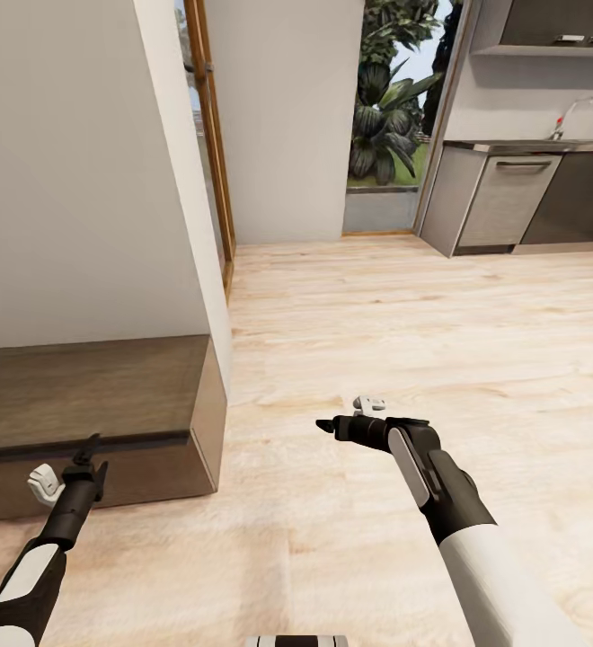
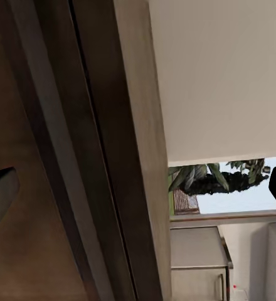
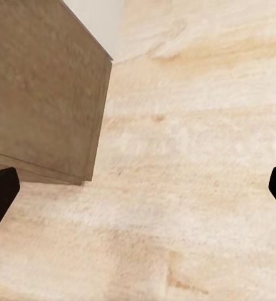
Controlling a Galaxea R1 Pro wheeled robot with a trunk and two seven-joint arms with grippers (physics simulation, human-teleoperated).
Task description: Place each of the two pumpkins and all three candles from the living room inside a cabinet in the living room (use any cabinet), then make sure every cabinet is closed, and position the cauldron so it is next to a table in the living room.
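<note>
The cabinet [image 1: 90, 422], a low dark-brown unit set against the white wall [image 1: 72, 171], is seen at about nine o'clock of the head view with its front shut, which suits the task's closing step. The left gripper [image 1: 88, 458] is held just before its top edge and the right gripper [image 1: 328, 426] over bare wooden floor [image 1: 404, 314] at five o'clock. Both are held wide and empty, probably for travel.

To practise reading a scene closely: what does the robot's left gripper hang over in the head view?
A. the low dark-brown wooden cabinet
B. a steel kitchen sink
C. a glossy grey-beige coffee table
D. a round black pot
A: in the head view the left gripper hangs over the front edge of the low dark-brown wooden cabinet standing against the white wall.
</note>
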